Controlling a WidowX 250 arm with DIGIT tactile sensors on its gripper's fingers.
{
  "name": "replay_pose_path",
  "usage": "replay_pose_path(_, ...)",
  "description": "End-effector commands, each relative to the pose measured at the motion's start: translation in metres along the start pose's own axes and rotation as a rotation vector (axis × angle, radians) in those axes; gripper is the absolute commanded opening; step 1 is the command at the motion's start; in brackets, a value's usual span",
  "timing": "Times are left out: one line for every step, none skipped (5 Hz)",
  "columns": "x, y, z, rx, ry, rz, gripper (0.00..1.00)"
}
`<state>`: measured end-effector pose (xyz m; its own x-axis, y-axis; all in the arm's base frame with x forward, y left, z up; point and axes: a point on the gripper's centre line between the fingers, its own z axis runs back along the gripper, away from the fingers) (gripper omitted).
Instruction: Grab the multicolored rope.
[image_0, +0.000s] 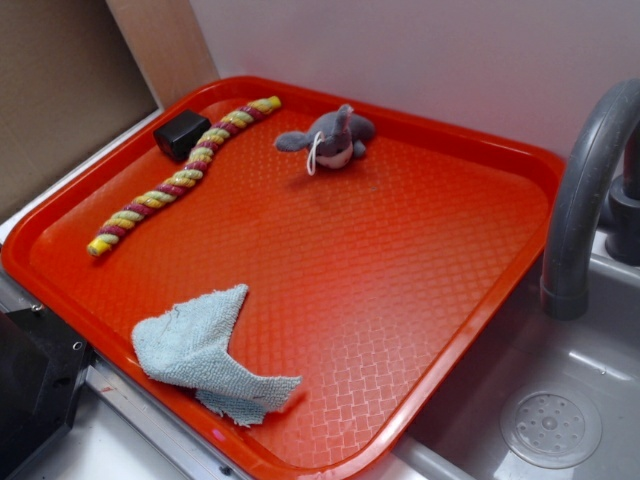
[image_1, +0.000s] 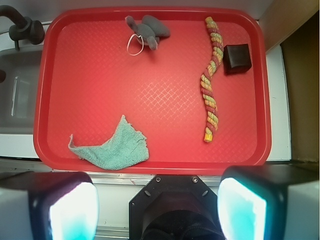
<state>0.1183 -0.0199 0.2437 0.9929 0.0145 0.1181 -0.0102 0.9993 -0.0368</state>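
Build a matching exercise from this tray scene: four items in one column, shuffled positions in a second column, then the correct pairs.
Items:
1. Long twisted yellow, red and green fabric rope
2. Small grey plush toy
3. Crumpled light blue cloth
4. Small black block

Positions in the wrist view:
A. Top middle of the red plastic tray
B. Bottom left
C. Touching the rope's right side
D. Running top to bottom, right of centre

Pairs: 1-D, 2-A, 3-B, 4-C
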Motion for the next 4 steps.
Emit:
replay_pose_path(0.0,0.0,0.0,0.0,0.0,0.0,1.0)
replay_pose_path(0.021,0.012,-0.026,-0.012,-0.009,0.026,1.0)
replay_pose_path(0.039,0.028,-0.053,0.028,-0.033,0.037,1.0)
replay_pose_path(0.06,0.051,-0.077,0.055,-0.041,0.041,1.0)
